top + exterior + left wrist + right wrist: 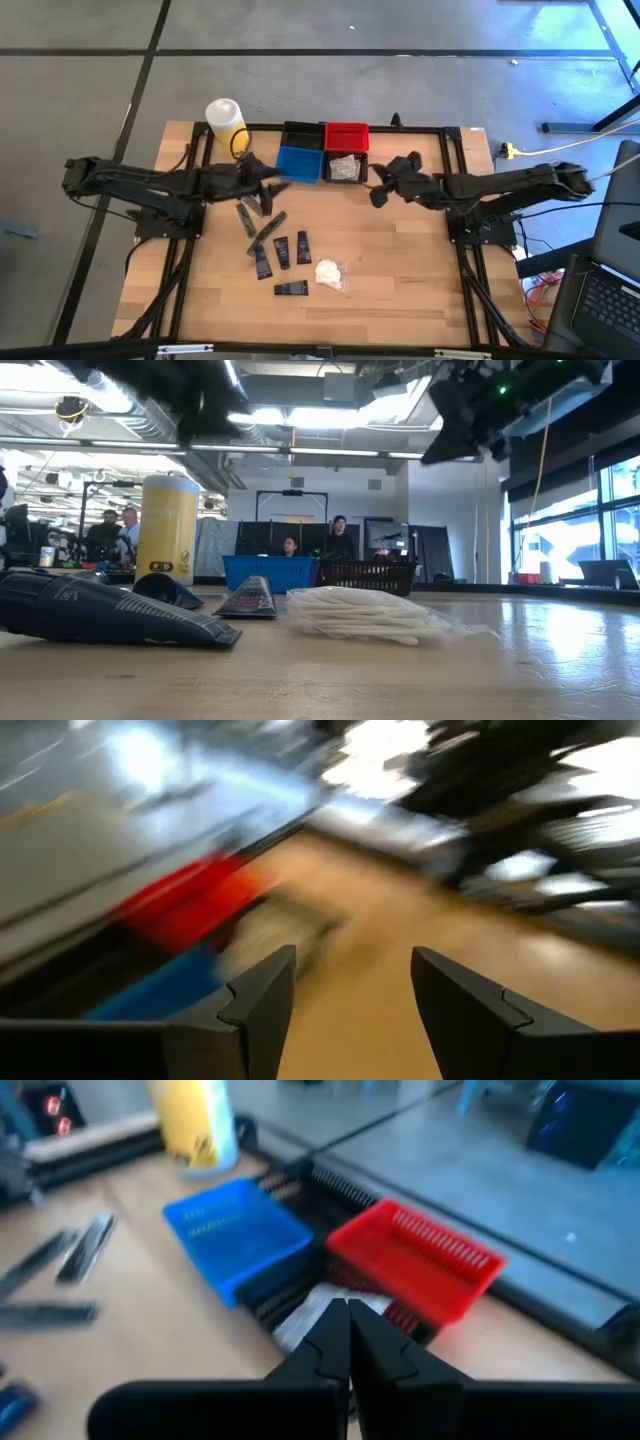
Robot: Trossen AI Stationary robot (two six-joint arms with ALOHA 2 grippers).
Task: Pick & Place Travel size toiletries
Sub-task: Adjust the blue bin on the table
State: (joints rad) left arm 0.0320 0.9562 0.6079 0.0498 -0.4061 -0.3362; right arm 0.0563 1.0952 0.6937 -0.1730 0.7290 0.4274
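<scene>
Nearest the front table edge: a flat dark tube (291,288) lying crosswise, and just beside it the white wad in clear wrap (330,273).

Next row back: three dark tubes (282,250) side by side, long axes running front to back. Further back, toward the left arm, two or three more tubes (265,229) lie tilted on a diagonal.

Left gripper (268,190) hangs above the table just behind those tilted tubes, near the blue bin (299,162). Its fingers (262,1008) stand spread with a clear gap; nothing between them. The loose items lie forward of it, toward the front edge.

Right gripper (378,194) sits beside the bins, fingers pressed together, nothing pinched. It is well apart from the tubes.

Behind: black bin, red bin (346,135), and a fourth bin already holding clear packets (343,168). Yellow canister (224,120) at the back corner.

Judgement: left arm is nearer; the closest pick is a tilted tube, so the fingers should straddle its narrow width, across the diagonal.
</scene>
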